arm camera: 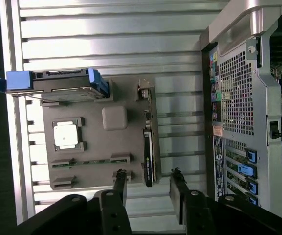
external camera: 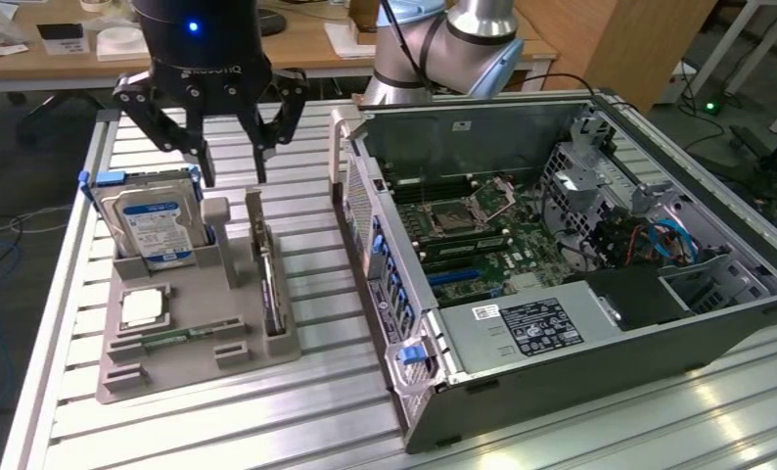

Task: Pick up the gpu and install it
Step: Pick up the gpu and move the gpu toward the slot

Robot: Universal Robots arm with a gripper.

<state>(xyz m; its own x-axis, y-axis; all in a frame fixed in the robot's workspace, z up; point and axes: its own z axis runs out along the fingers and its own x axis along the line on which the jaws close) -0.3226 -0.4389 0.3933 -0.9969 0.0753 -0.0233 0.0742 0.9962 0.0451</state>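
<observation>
The gpu (external camera: 270, 286) is a thin dark card standing on edge in a slot of the grey holder tray (external camera: 212, 304), on the side nearest the computer case. From the wrist view I look down on the gpu's (arm camera: 149, 149) edge. My gripper (external camera: 228, 174) hangs high above the tray, over the gpu. It is open with nothing between its fingers (arm camera: 120, 186). In the wrist view the gripper (arm camera: 148, 183) straddles one end of the card from above, apart from it.
A silver hard drive (external camera: 160, 223) with blue caddy stands upright in the tray. A processor (external camera: 142, 308) and a green memory stick (external camera: 180, 338) lie in its front pockets. The open computer case (external camera: 702, 323) lies at the exterior view's right, motherboard (external camera: 493, 240) exposed.
</observation>
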